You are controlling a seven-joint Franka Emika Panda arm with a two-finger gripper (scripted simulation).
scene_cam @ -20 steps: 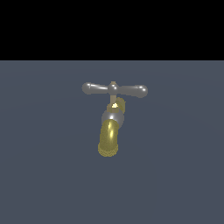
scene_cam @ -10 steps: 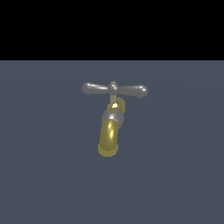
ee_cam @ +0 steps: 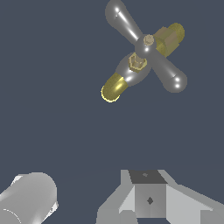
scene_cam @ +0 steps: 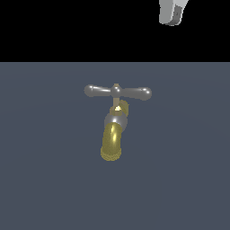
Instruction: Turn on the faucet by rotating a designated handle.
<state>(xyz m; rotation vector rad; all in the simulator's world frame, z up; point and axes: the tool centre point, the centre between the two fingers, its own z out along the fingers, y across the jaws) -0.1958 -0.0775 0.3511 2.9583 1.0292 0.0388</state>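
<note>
While the faucet [scene_cam: 114, 123] stands on the flat slate-grey floor [scene_cam: 45, 179], its translucent golden-yellow spout curves down from a shiny silver collar. Atop the thin stem sits the handle [scene_cam: 117, 92], a slim glossy grey crossbar with bulbous rounded ends. High toward the exterior view's right, only a pale tip of the gripper [scene_cam: 172, 12] shows, well apart from the handle. Its opening cannot be told; nothing is visibly held.

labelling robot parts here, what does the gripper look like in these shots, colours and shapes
The gripper is pale grey to white, with smooth, rounded, blocky forms. In the wrist view, one finger is an angular light-grey wedge with a darker square face bearing a small diamond mark. Beside it is a rounded white cylindrical part. No cables show.
</note>
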